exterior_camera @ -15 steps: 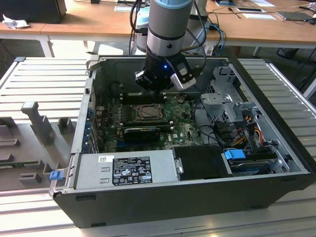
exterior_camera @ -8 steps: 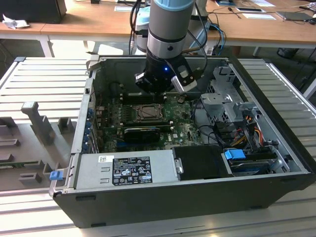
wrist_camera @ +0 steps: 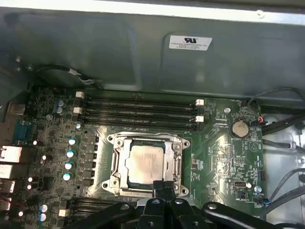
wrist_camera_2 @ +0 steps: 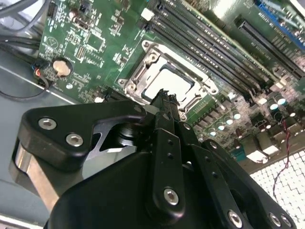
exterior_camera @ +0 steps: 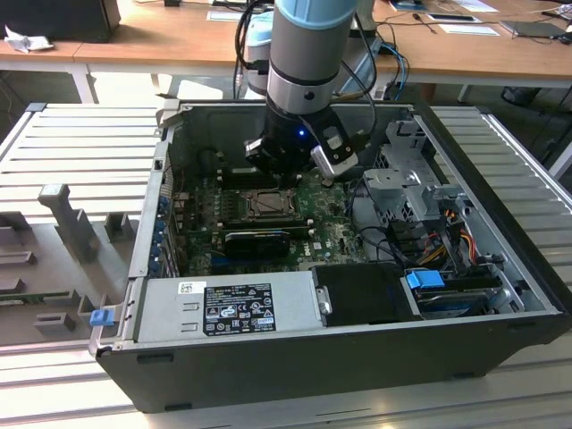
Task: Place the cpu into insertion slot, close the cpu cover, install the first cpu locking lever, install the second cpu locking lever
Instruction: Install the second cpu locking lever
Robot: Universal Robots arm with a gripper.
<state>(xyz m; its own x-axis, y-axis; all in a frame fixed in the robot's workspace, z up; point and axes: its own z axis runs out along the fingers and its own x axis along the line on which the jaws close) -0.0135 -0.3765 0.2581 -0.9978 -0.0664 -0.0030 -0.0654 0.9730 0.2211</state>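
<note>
Silvery-grey metal is what I read first: the cpu [wrist_camera: 145, 163] lies flat in the insertion slot [wrist_camera: 116, 164], square in its seat in both wrist views, so I judge the first step done. Around it the cpu cover [wrist_camera: 177, 162] appears to be down, a thin dull steel frame whose square window leaves the chip's top bare; I take the second step as done too, though I cannot be sure the plate is fully seated. The locking levers I cannot make out clearly; whether either is latched I cannot tell, and I count both as likely left to do.

My pincer [wrist_camera: 163, 183] hangs just above the socket's near edge, its black fingers pressed together with nothing between them, tips close to the cover's rim; whether they touch it I cannot say. In the exterior view the arm comes down into the open computer case [exterior_camera: 500, 268], the pincer [exterior_camera: 288, 174] over the socket [exterior_camera: 267, 206].

Textures: green circuit board [wrist_camera: 224, 157] dotted with small parts, long black memory slots [wrist_camera: 138, 112] with white end clips, a round coin cell [wrist_camera: 238, 128], matte grey sheet steel on the case wall, anodised black links with bright screw heads on the pincer
</note>
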